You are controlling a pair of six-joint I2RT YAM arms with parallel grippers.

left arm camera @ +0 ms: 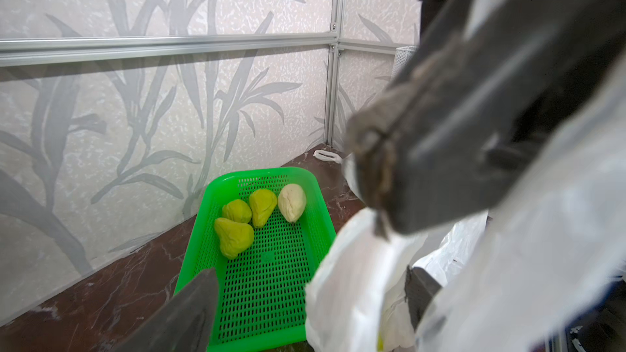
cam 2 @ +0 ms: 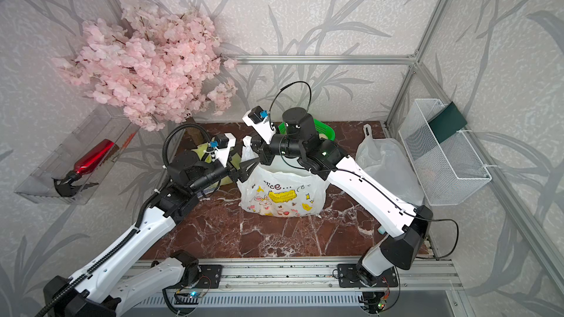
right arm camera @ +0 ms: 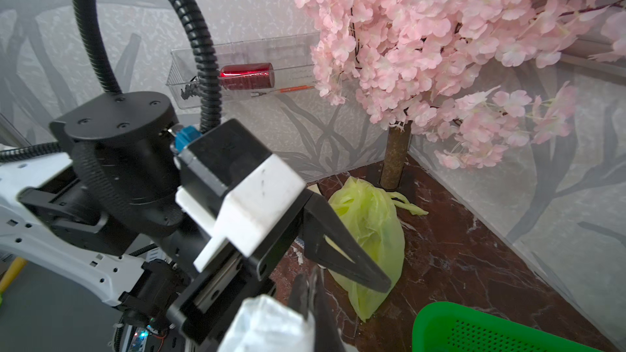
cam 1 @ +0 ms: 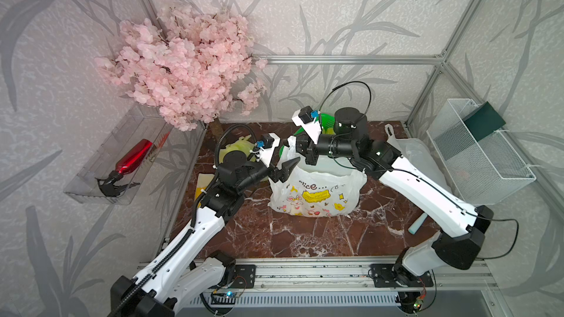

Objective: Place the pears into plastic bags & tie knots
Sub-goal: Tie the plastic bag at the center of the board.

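A white plastic bag (cam 1: 317, 190) with cartoon print stands mid-table, its mouth up. My right gripper (cam 1: 293, 145) is shut on the bag's left handle (left arm camera: 352, 252) and holds it up. In the right wrist view the jaws (right arm camera: 310, 287) are pressed together beside white plastic. My left gripper (cam 1: 288, 164) is open right next to it, its fingers (left arm camera: 189, 313) either side of that handle without touching. Several pears lie in the green basket (left arm camera: 271, 286), three green (left arm camera: 233, 237) and one cream (left arm camera: 292, 202). A yellow-green bag (right arm camera: 372, 238) lies bunched at the back left.
Another white bag (cam 1: 418, 157) sits at the right, near a wire basket (cam 1: 476, 154) on the wall. A pink blossom tree (cam 1: 186, 65) stands in the back left corner. A clear wall tray holds a red spray bottle (cam 1: 131, 160). The frame rail runs along the front edge.
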